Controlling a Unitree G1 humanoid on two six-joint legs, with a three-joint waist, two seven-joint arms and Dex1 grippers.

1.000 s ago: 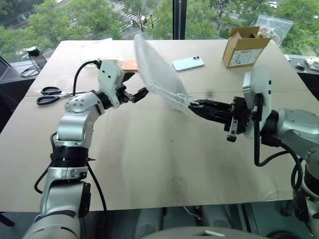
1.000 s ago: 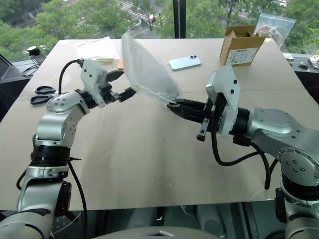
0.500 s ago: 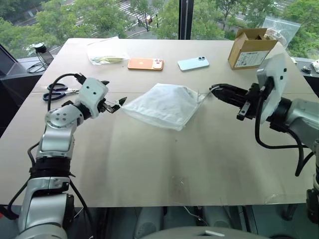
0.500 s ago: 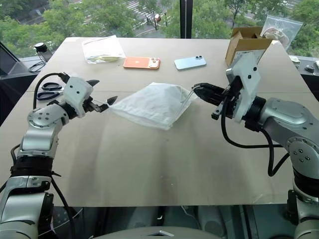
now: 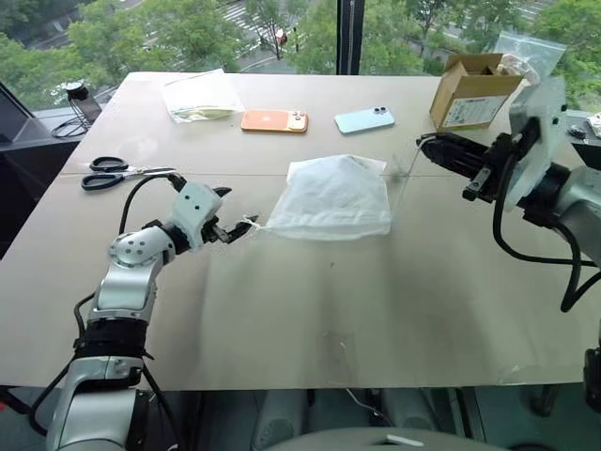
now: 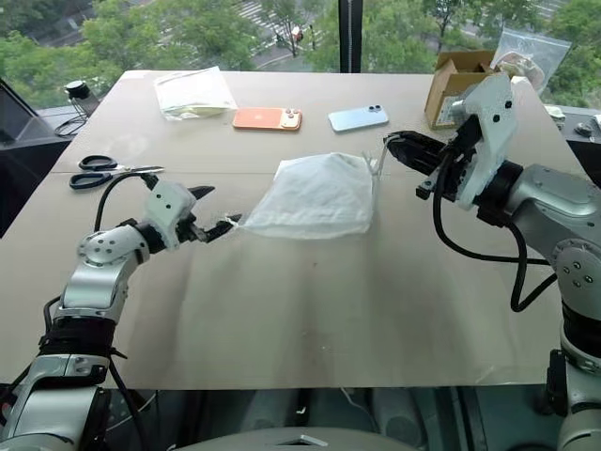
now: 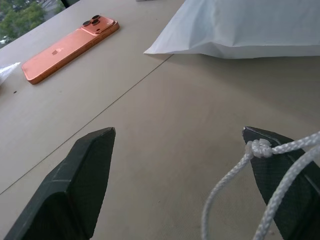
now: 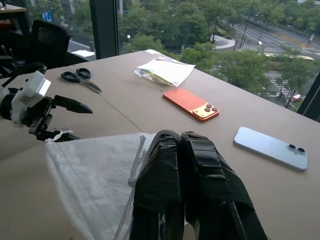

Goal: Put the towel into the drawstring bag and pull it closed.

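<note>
Now the drawstring bag (image 5: pixel 333 197) lies flat near the middle of the counter (image 5: pixel 282 301), its long axis running roughly from nine to three o'clock, with a cord trailing off each end. At its nine o'clock end the left pincer (image 5: pixel 231 228) sits low, just beside the bag's corner; the left wrist view shows its two fingers (image 7: pixel 80 185) standing well apart, with the knotted white cord (image 7: pixel 257 148) draped over one fingertip instead of being pinched between them. At the bag's two o'clock corner the right pincer (image 5: pixel 430 147) hangs above the counter, fingers pressed together; a thin cord runs up from the bag toward its tips, so it appears clamped on that string. The towel cannot be made out through the fabric. Judged from the layout, any closing pull would run along the bag's long axis, each arm drawing outward from its own end
</note>
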